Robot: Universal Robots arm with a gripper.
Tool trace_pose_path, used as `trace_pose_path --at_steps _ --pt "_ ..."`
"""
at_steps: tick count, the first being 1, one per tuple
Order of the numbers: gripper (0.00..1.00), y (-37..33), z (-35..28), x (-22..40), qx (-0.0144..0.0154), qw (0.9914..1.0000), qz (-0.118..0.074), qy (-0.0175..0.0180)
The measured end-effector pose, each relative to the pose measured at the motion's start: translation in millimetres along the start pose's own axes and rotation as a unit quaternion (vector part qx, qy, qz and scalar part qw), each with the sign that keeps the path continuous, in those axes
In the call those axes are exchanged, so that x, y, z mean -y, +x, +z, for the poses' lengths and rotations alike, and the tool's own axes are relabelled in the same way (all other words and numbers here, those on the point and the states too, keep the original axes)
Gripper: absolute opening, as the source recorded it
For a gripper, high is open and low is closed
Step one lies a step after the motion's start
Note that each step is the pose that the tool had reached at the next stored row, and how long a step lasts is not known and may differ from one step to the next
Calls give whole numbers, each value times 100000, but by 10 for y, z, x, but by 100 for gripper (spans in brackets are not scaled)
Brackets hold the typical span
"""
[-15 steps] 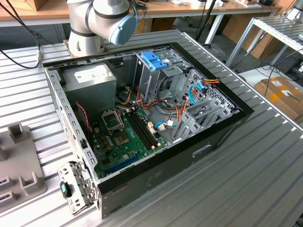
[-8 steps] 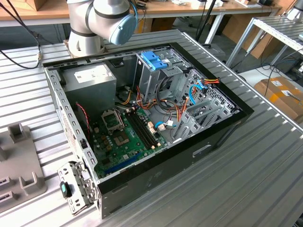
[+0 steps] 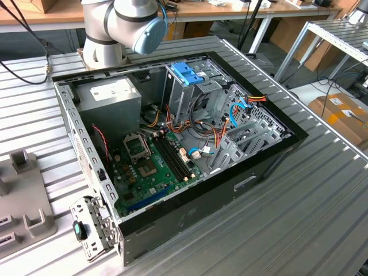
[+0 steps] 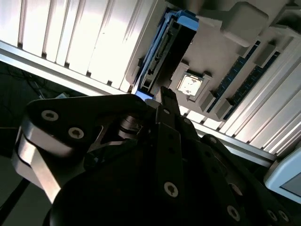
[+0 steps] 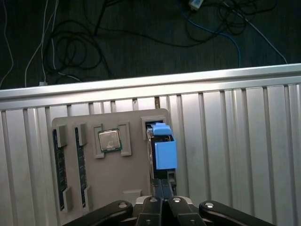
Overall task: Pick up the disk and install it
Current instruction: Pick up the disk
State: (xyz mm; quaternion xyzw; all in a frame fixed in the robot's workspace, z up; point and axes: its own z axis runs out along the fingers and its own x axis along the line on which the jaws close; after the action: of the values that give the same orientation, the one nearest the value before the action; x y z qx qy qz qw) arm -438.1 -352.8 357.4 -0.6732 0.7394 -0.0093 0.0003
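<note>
Gripper (image 5: 164, 190) presents black jointed metal linkages, with its two slim fingers pressed together and nothing pinched between them; in the second wrist view (image 4: 165, 96) they read as one closed stack. The disk (image 5: 162, 150) stands on edge directly ahead of the fingertips, seated in a slot of the holder (image 5: 117, 183), a matt grey moulded plate. Contact between tips and disk cannot be determined. The disk is a flat dark slab with smooth light blue plastic rails, which also show in the second wrist view (image 4: 164, 52). Beside it, off the gripper's line, a square metal-capped chip (image 5: 109, 140) sits in a recess, and beyond that lie two long memory modules (image 5: 60, 169). The holder rests on the ribbed aluminium table (image 5: 235, 141). In the exterior view, the open black computer case (image 3: 241, 184) shows its green circuit board (image 3: 149, 167) and a blue latch (image 3: 187, 73).
</note>
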Motion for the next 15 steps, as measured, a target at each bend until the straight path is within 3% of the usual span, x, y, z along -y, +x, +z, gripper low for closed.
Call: trace_pose_path --at_steps 2,7,15 --pt "11 -3 9 34 0 100000 -24 -3" --pt "11 -5 13 35 -1 100000 -24 1" --pt "11 -25 110 20 0 100000 -25 -2"
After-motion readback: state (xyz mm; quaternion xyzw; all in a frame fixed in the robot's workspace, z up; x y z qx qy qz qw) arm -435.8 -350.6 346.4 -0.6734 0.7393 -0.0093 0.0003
